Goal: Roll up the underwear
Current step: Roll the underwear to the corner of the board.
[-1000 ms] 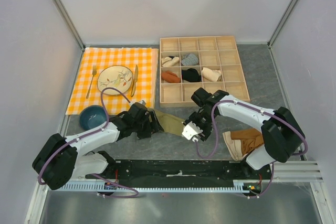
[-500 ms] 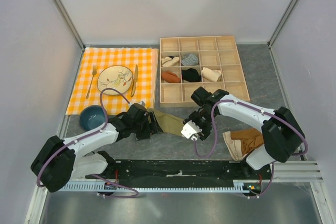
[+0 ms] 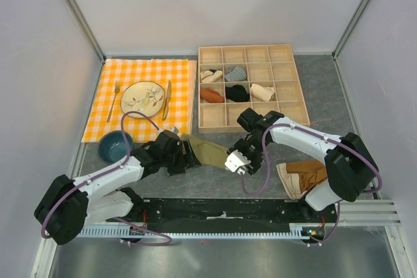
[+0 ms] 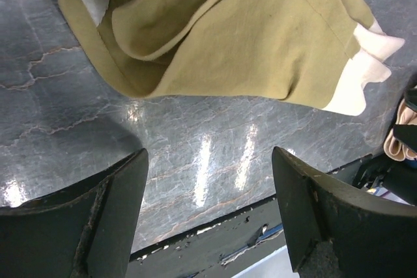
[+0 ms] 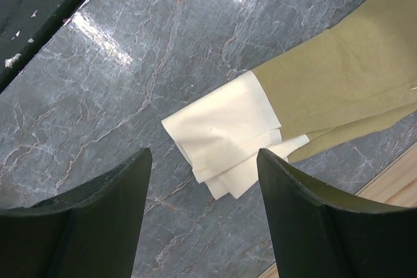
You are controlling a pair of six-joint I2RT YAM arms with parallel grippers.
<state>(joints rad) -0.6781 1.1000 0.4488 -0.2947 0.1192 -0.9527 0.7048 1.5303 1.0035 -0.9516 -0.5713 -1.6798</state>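
The underwear lies crumpled on the grey table, just at 6 o'clock of the wooden compartment tray. Its cream waistband is the 4 o'clock end, and the open leg end is at 9 o'clock. My left jaws hang spread just off that leg end, touching nothing. My right jaws hang spread above the waistband, also empty. The rust-brown garment sits well apart at 4 o'clock. My worry is that the layers are folded unevenly, so a pinch may catch only the top ply and the roll would skew or open. The glossy table could also let the cloth slide rather than turn.
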